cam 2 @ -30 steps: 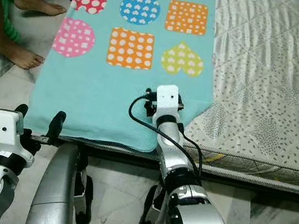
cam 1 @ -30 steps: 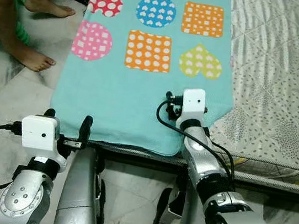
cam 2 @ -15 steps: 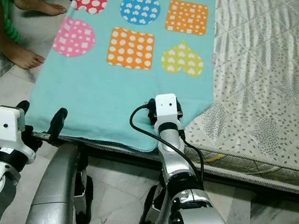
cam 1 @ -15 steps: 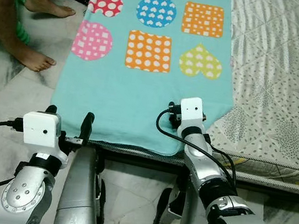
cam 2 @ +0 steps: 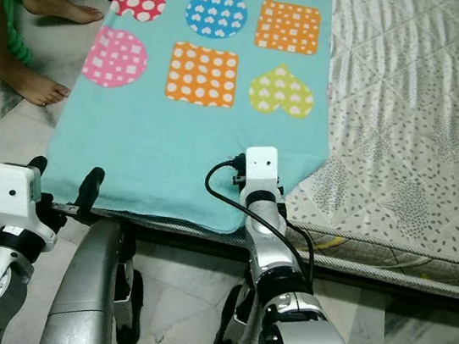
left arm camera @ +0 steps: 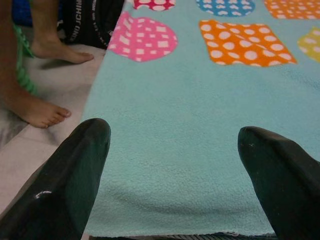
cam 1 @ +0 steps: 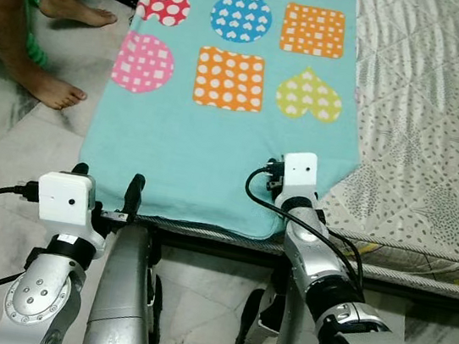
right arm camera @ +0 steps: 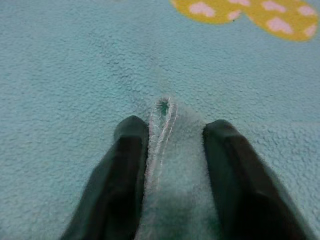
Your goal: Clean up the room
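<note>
Since a second ago your right gripper point(right arm camera: 167, 150) has drawn back toward the bed's point(cam 1: 441, 125) near edge. Left gripper point(left arm camera: 175, 165) hovers wide open, empty, at the blanket's point(cam 1: 207, 152) left corner; right pinches a blanket fold, ready for pulling.

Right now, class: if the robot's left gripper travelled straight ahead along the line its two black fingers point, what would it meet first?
Most likely the turquoise fleece blanket with coloured dotted shapes. The left gripper, fingers open, points across its near edge; depth is unclear, so it might skim above the blanket.
</note>
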### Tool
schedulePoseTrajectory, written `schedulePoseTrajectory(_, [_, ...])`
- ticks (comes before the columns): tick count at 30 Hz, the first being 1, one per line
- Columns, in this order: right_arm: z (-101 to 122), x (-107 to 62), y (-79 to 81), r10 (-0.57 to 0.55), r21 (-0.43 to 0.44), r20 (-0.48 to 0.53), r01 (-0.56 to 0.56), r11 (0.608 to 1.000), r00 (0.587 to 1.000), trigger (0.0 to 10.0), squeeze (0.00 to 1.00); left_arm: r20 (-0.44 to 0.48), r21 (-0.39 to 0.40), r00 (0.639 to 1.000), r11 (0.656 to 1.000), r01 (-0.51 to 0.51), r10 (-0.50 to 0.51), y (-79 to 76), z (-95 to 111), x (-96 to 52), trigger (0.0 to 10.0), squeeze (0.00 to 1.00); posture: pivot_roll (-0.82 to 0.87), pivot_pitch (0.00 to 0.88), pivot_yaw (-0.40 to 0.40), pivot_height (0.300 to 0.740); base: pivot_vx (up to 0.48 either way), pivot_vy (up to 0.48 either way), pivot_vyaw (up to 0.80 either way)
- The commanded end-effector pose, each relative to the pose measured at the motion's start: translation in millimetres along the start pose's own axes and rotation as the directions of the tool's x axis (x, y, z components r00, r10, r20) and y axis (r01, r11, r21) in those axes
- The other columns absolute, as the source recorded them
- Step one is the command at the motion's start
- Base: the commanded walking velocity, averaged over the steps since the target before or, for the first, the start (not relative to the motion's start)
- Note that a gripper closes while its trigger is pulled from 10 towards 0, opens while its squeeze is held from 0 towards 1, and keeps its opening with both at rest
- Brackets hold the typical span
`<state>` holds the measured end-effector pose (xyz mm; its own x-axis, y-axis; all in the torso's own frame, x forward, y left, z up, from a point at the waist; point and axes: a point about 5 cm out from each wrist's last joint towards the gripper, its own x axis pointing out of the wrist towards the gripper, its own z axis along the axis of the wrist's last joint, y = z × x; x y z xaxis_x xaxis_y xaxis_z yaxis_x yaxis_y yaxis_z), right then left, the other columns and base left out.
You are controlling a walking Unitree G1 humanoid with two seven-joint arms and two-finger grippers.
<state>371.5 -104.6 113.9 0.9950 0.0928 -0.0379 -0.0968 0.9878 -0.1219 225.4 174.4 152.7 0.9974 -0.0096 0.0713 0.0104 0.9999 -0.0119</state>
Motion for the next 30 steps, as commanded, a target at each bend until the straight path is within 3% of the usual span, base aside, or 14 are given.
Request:
schedulePoseTrajectory(1, [-16,-5.8,-8.3,-0.022,0.033,-0.06,0.024,0.999,0.998,0.0,0.0,-0.019,0.011,1.0,1.0,-0.012,0.012,3.4,-5,-3.4,10.0,0.0,0.3,0.373,-0.021,0.549,0.0,0.0,0.0])
schedulePoseTrajectory(7, [-14,-5.5,-12.2,-0.03,0.095,-0.05,0.034,0.995,0.998,0.0,0.0,-0.018,0.009,1.0,1.0,-0.012,0.012,3.5,-5,-2.1,10.0,0.0,0.29,0.374,-0.019,0.549,0.0,0.0,0.0])
schedulePoseTrajectory(10, [-6,-5.5,-16.7,-0.033,0.2,0.022,0.028,0.979,0.999,0.0,0.0,-0.016,0.008,1.0,1.0,-0.009,0.009,3.4,-5,-0.7,10.0,0.0,0.29,0.37,-0.013,0.549,0.0,0.0,0.0])
schedulePoseTrajectory(15, [1,-6.5,-30.4,-0.061,0.247,0.083,0.039,0.968,0.995,0.0,0.0,-0.014,0.008,1.0,1.0,-0.006,0.006,3.6,-5,1.1,10.0,0.0,0.28,0.364,-0.01,0.549,0.0,0.0,0.0])
schedulePoseTrajectory(20, [-1,-9.6,-54.5,-0.131,0.265,0.082,0.105,0.959,0.988,0.0,0.0,-0.012,0.003,1.0,1.0,-0.002,0.002,2.5,-6,3.3,10.0,0.0,0.26,0.358,-0.005,0.549,0.0,0.0,0.0])
schedulePoseTrajectory(30, [-7,-17.0,-77.2,-0.174,0.231,0.063,0.155,0.961,0.983,0.0,0.0,-0.005,-0.001,1.0,1.0,0.012,-0.012,1.2,-5,7.7,10.0,0.0,0.26,0.349,0.005,0.549,0.0,0.0,0.0])
